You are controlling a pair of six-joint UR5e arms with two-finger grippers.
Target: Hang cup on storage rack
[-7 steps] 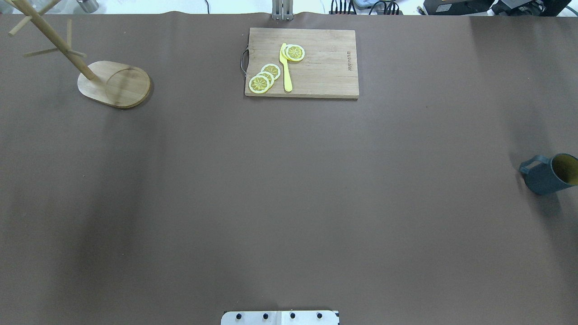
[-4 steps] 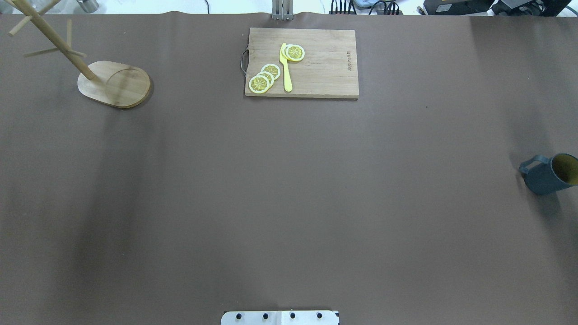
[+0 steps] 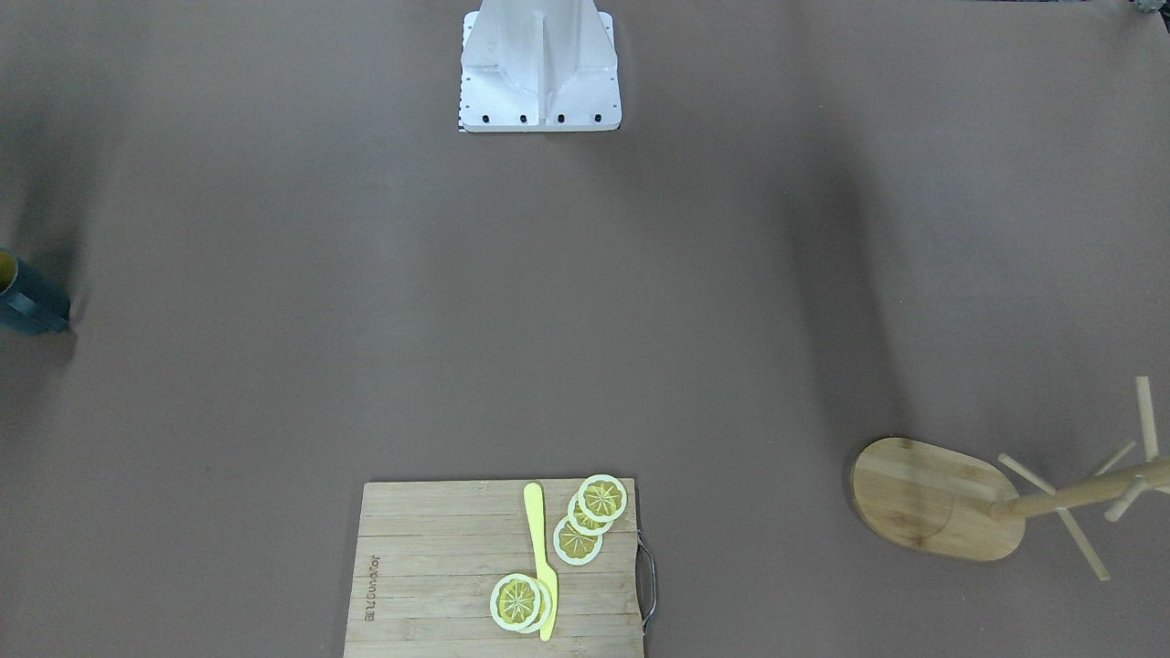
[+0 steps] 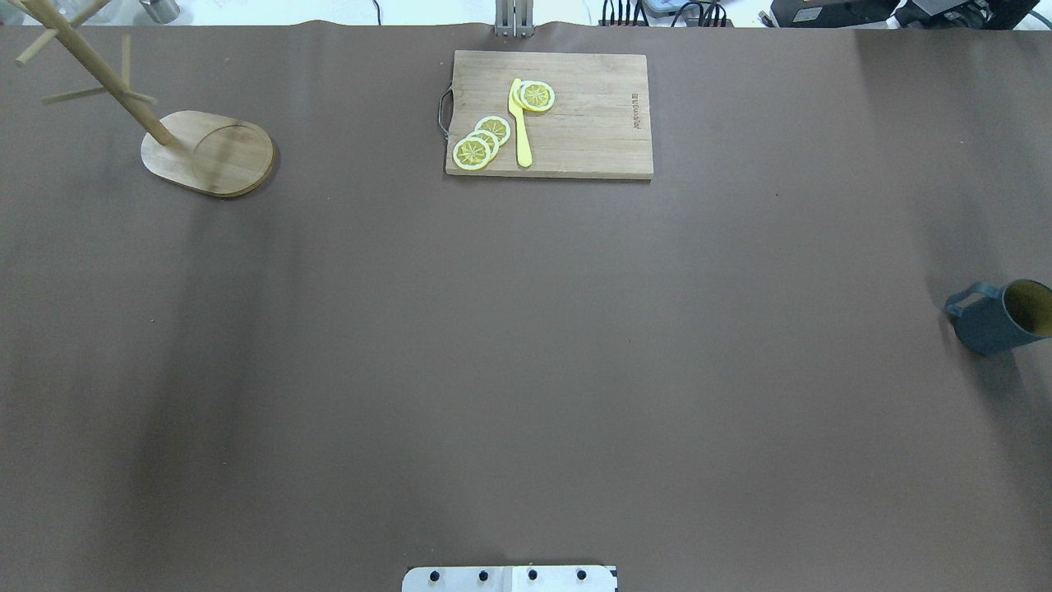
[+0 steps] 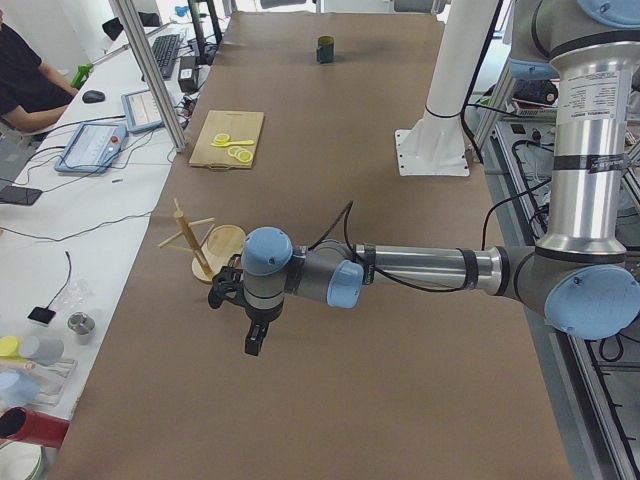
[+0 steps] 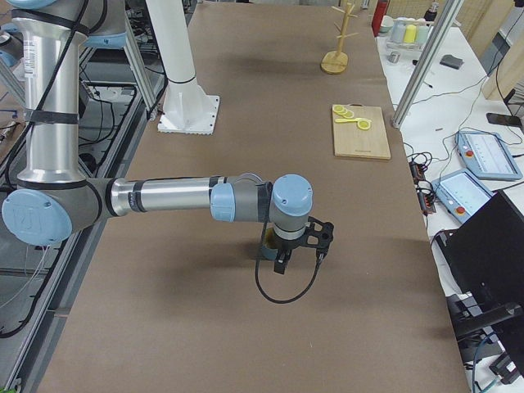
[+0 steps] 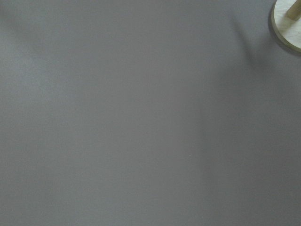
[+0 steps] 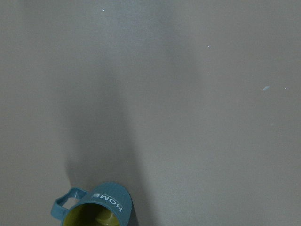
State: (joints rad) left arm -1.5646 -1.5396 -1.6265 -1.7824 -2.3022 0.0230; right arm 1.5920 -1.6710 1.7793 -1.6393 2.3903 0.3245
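The cup (image 4: 998, 316), dark slate-blue with a yellowish inside, stands upright at the table's far right edge, its handle towards the table's middle. It also shows in the front view (image 3: 27, 297) and low in the right wrist view (image 8: 96, 209), where white lettering is legible. The storage rack (image 4: 205, 152), a bamboo mug tree on an oval base, stands at the far left. My right gripper (image 6: 282, 264) hangs just above the cup, and my left gripper (image 5: 252, 345) hovers near the rack (image 5: 210, 245). Both show only in the side views, and both are open.
A wooden cutting board (image 4: 551, 115) with lemon slices and a yellow knife (image 4: 520, 123) lies at the far middle. The white robot base (image 4: 509, 578) is at the near edge. A person sits at a desk (image 5: 25, 85) beside the table.
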